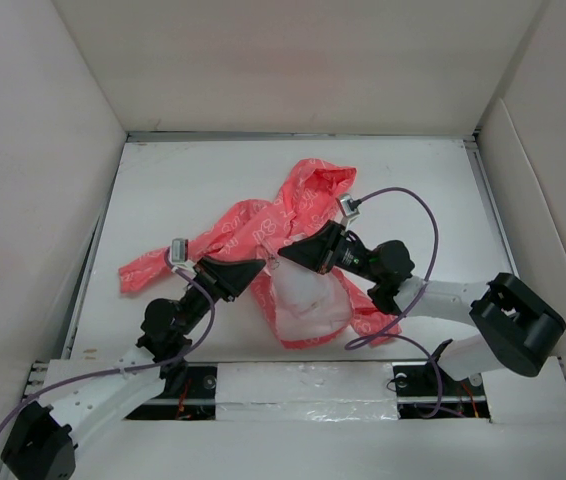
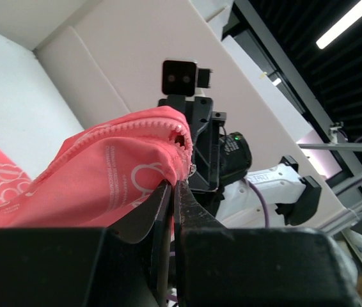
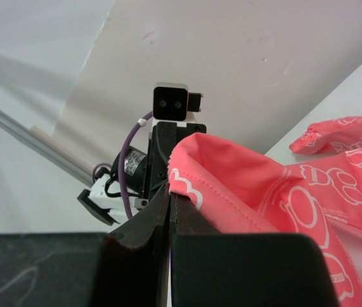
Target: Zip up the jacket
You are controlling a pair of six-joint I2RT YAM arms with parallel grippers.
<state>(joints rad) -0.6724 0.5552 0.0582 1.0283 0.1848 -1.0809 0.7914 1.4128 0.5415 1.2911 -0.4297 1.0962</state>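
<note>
The coral-pink jacket [image 1: 263, 225] lies crumpled mid-table, its pale lining [image 1: 308, 295] turned up toward the near side. My left gripper [image 1: 260, 266] and right gripper [image 1: 285, 252] meet tip to tip at the jacket's lifted front edge. In the left wrist view the left gripper [image 2: 173, 184] is shut on the jacket [image 2: 104, 179] just below a row of pink zipper teeth [image 2: 130, 125]. In the right wrist view the right gripper [image 3: 169, 190] is shut on a stitched edge of the jacket [image 3: 264, 185]. The zipper's slider is not clearly visible.
White walls enclose the white table [image 1: 413, 180] at the back and on both sides. A purple cable [image 1: 423, 215] loops over the table above the right arm. One sleeve [image 1: 143, 270] stretches to the left. Each wrist view shows the other arm's camera block [image 2: 184, 77] close ahead.
</note>
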